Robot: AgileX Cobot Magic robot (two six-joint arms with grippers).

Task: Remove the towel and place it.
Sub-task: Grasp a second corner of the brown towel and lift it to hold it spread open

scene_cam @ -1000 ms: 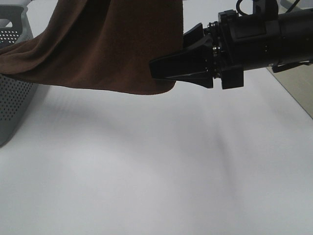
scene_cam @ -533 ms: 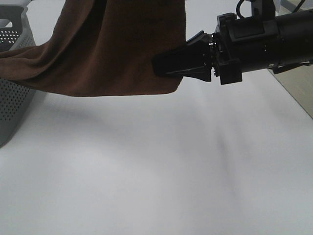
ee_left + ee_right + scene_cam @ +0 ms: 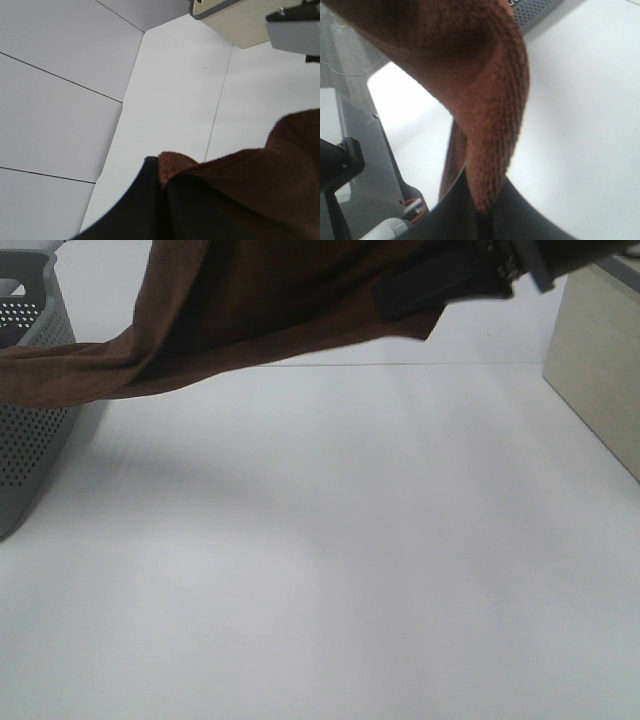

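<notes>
high view, towel: the towel [image 3: 260, 310] hangs across the top of the frame, off the white table [image 3: 330, 570], its left end trailing over the grey basket [image 3: 30, 420] at the left edge.
high view, right pincer: my right pincer [image 3: 390, 302], upper right, is clamped on the towel's right corner.
high view, long axis: left to right, basket to pincer, rising out of the top of the frame between.
high view, left pincer: not visible.
left wrist view: my left pincer [image 3: 160, 172] is closed on a fold of towel [image 3: 250, 190]; beige cabinet [image 3: 240, 22] beyond.
right wrist view: my right pincer [image 3: 480, 210] is closed on the towel's edge [image 3: 470, 75], cloth rising away from the tips.
next move: i judge the basket end must come clear rightward first.
</notes>
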